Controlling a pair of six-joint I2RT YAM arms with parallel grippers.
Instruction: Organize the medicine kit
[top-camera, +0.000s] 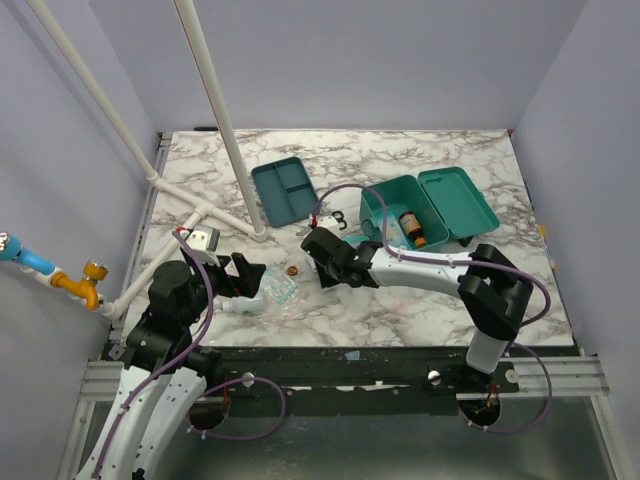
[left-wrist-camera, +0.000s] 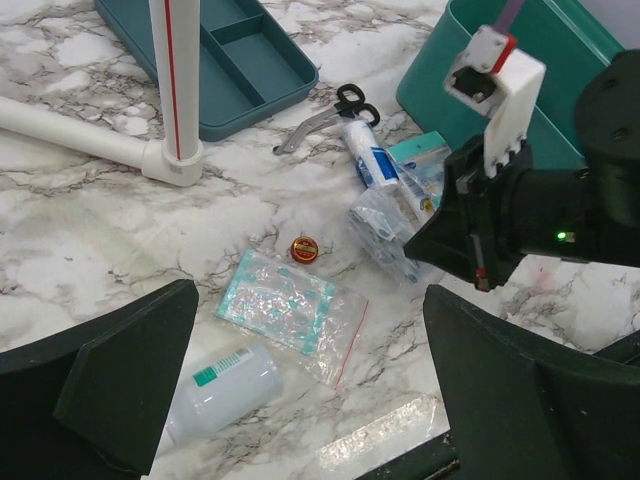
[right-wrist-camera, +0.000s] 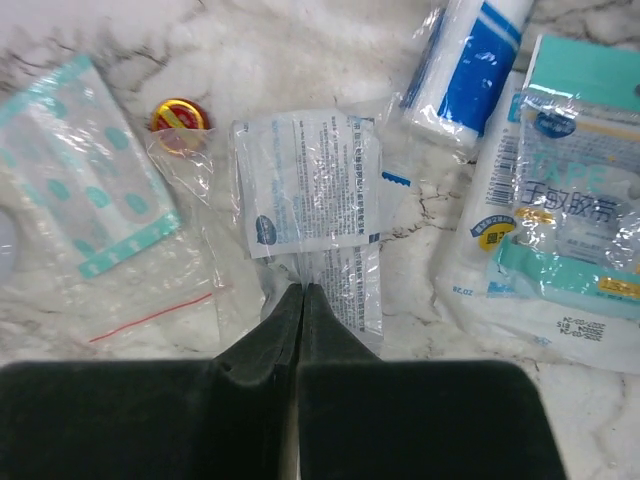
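The medicine kit (top-camera: 375, 212) is a deep teal box at the back right with its lid open and a brown bottle (top-camera: 412, 228) inside. My right gripper (right-wrist-camera: 301, 290) is shut, pinching the near edge of a clear printed packet (right-wrist-camera: 310, 180) that lies on the marble. In the top view the right gripper (top-camera: 320, 262) sits just left of the kit. My left gripper (left-wrist-camera: 310, 400) hangs open above a white bottle (left-wrist-camera: 220, 385) lying on its side and a zip bag (left-wrist-camera: 285, 305) with teal dots, touching neither.
A small red and yellow tin (right-wrist-camera: 178, 118) lies beside the packet. A white and blue roll (right-wrist-camera: 465, 65) and a tape pack (right-wrist-camera: 575, 215) lie to its right. Scissors (left-wrist-camera: 325, 115), a shallow divided teal tray (top-camera: 285, 190) and a white pipe frame (top-camera: 225, 140) stand behind.
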